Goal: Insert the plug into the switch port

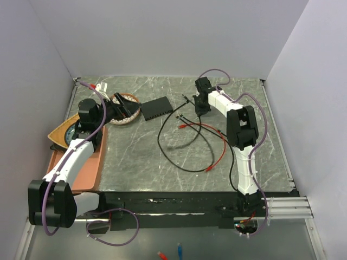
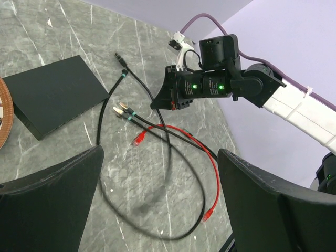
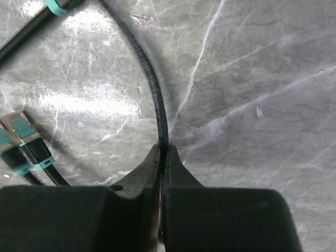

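My right gripper [image 3: 164, 157] is pressed together and pinches the black cable [image 3: 152, 84], thin and round, just above the grey marble table [image 3: 252, 79]. From my fingertips the cable runs up and bends toward the upper left of the right wrist view. The pinch is on the cable body, not on an end. Which plug this cable ends in, I cannot tell for sure.

A small black plug [image 2: 122, 62] w/ a teal band behind it lies flat on the table beyond my right gripper, not held. The switch [image 1: 157, 108], a flat matte-black rectangular box, lies on the table to the left of this plug, near it but apart. Its sockets show along its front edge in the top external view.

Two more teal-banded plugs [image 3: 23, 139] lie side by side just left of my right fingers. A red cable [image 2: 212, 168] w/ red ends crosses the black ones.

My left gripper [image 2: 160, 157] is spread wide w/ nothing between the fingers. It is by the round patterned dish [image 1: 123, 103], approx. at the left end of the switch. An orange tray [image 1: 95, 162] is under my left arm.
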Controlling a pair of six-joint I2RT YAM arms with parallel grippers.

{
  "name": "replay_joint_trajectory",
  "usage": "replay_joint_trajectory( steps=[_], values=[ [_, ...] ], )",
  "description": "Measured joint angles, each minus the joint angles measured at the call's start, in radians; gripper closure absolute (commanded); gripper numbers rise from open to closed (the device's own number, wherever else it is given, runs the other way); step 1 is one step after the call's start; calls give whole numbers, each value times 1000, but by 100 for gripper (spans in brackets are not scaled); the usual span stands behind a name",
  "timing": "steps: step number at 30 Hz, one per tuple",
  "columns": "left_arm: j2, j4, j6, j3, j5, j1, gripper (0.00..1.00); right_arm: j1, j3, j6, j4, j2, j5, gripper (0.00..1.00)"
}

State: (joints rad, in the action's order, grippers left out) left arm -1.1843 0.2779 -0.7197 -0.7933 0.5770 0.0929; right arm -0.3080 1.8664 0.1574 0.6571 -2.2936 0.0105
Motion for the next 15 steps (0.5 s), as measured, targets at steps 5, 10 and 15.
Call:
replay_joint_trajectory(
  steps=[5, 10, 15],
  values=[
    [5, -16, 1, 0, -5, 0, 4, 0, -11, 1, -6, 14, 20, 100],
    [11, -18, 1, 0, -13, 0, 4, -1, -79, -3, -11, 125, 75, 100],
    [11, -18, 0, 0, -18, 0, 4, -2, -129, -18, -20, 352, 142, 100]
  ],
)
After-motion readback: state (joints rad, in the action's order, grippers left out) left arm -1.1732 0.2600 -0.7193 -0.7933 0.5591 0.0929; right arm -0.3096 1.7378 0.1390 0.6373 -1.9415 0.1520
